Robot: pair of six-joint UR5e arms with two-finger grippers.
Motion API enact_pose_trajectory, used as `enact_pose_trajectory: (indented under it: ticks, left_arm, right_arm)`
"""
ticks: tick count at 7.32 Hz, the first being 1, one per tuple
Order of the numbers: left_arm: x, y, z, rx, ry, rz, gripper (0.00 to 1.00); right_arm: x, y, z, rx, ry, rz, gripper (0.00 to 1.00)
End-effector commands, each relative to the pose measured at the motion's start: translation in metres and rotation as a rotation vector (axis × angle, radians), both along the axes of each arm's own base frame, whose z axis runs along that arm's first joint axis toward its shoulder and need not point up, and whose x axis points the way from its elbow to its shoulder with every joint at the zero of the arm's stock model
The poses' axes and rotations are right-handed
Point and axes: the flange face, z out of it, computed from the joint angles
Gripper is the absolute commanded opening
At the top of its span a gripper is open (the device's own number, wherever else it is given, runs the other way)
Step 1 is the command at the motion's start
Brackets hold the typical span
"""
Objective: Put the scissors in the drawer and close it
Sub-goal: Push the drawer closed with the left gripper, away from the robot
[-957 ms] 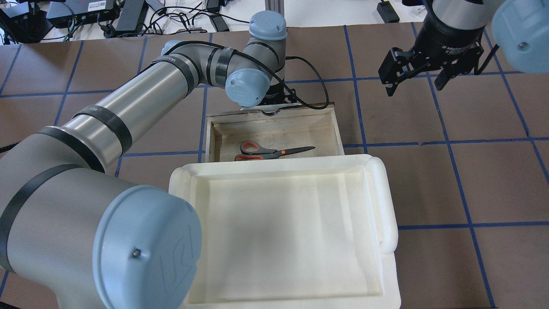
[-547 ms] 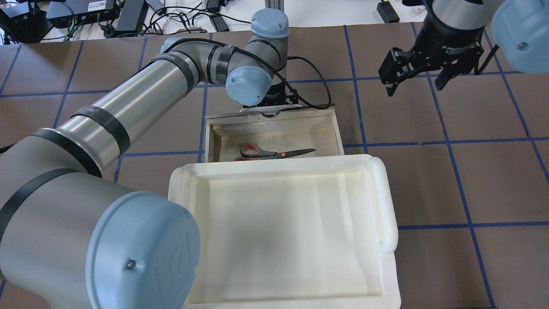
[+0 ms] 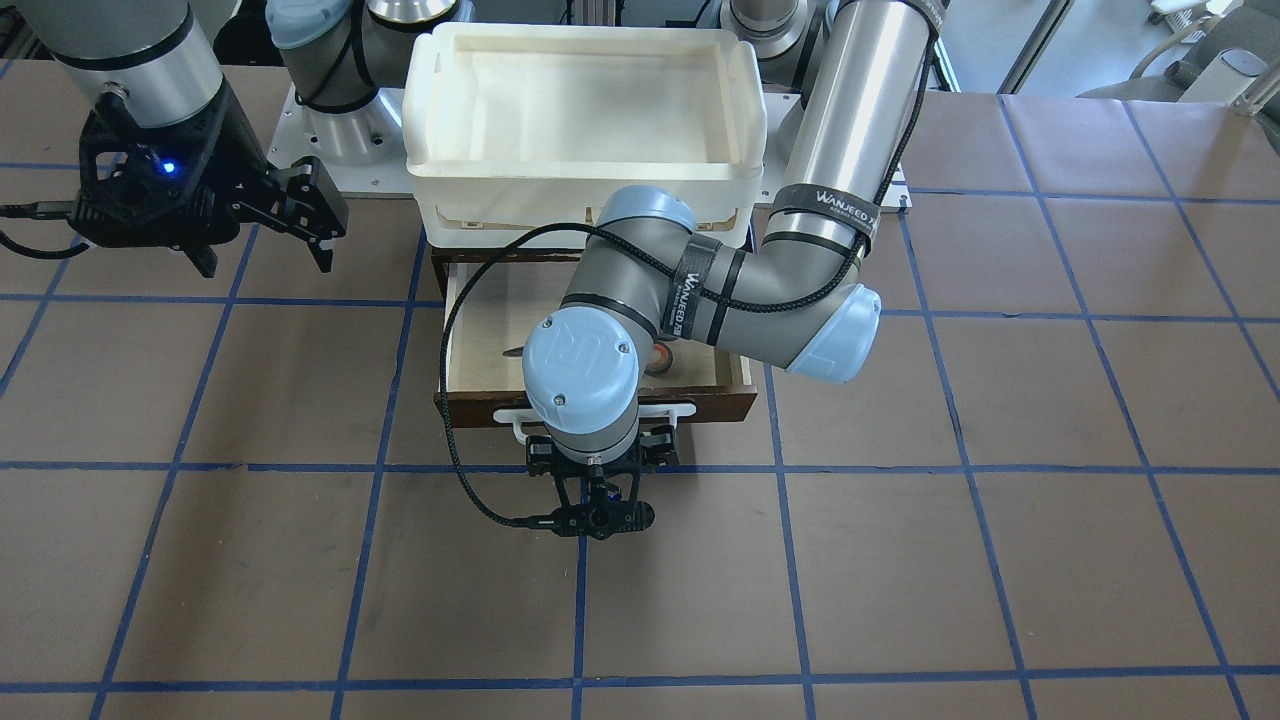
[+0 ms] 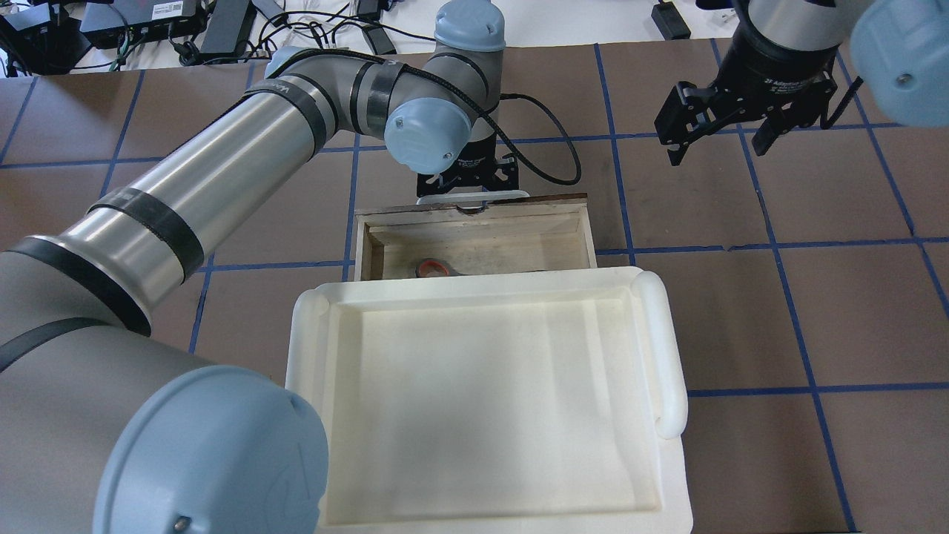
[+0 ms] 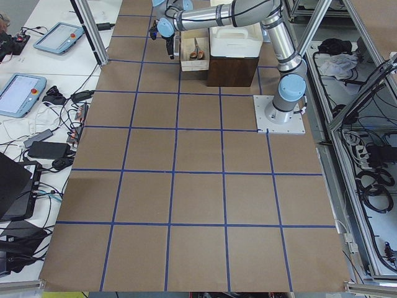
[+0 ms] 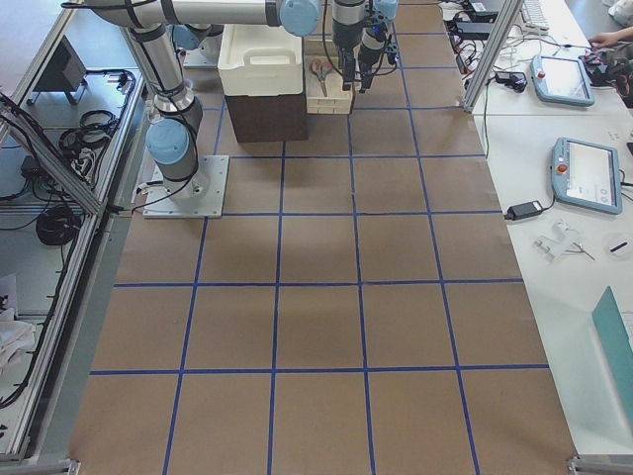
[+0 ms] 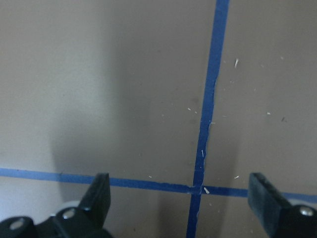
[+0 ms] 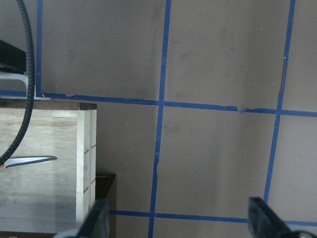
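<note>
At the far end of the table the drawer stands out of a dark cabinet, with the scissors lying inside. A white tub sits on the cabinet. The left arm reaches over the tub, and the left gripper hangs just past the drawer's front.

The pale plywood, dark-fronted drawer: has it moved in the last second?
Yes. The drawer slid inward under the fixed white plastic tub, hiding most of the orange-handled scissors.
</note>
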Motion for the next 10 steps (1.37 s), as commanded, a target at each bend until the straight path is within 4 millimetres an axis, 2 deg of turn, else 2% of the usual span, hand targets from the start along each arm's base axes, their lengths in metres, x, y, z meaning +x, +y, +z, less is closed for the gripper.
enact_pose_trajectory:
  ticks: [1,3,6,10]
  left_arm:
    - [0.003,0.015,0.015,0.035,-0.011,-0.004,1.00]
    - [-0.001,0.037,0.016,0.065,-0.020,-0.021,1.00]
    - [0.004,0.075,0.011,0.126,-0.024,-0.029,1.00]
    - [0.003,0.111,0.028,0.199,-0.050,-0.064,1.00]
  right_arm:
    - [-0.001,-0.001,0.001,-0.012,0.000,0.002,1.00]
    - [-0.001,0.000,0.000,0.001,0.002,0.002,1.00]
    - [0.000,-0.001,0.001,-0.013,-0.001,0.002,1.00]
    - [0.000,-0.001,0.001,-0.013,-0.001,0.000,1.00]
